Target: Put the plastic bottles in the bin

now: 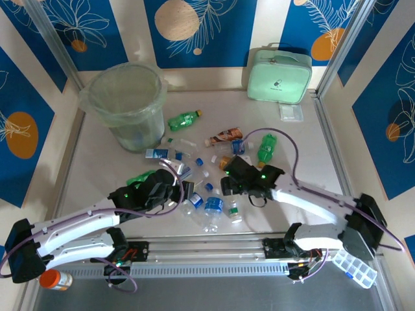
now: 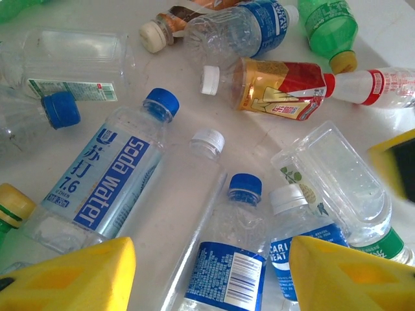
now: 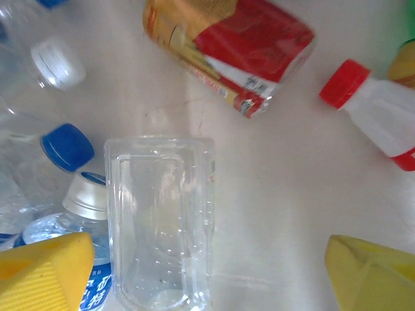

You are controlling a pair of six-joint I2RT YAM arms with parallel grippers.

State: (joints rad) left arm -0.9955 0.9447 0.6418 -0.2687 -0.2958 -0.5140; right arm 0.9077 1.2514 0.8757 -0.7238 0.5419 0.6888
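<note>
The plastic bottles lie scattered mid-table: a green one (image 1: 183,120), another green one (image 1: 266,148), and clear blue-capped ones (image 1: 213,206). The pale-green bin (image 1: 126,103) stands at the back left, lined with a clear bag. My left gripper (image 1: 172,191) hangs low and open over the pile. Its yellow fingers (image 2: 71,275) straddle a blue-labelled, blue-capped bottle (image 2: 230,259) without touching it. A "soda water" bottle (image 2: 104,181) lies to the left. My right gripper (image 3: 207,275) is open above a clear flattened bottle (image 3: 159,220), which lies near its left finger (image 3: 45,272). A red-orange labelled bottle (image 3: 227,48) lies beyond.
A mint-green zippered case (image 1: 279,74) sits at the back right, with a small clear packet (image 1: 290,112) in front of it. An orange-capped pill jar (image 1: 55,280) and a clear compartment box (image 1: 355,267) lie by the arm bases. Metal rails edge the table.
</note>
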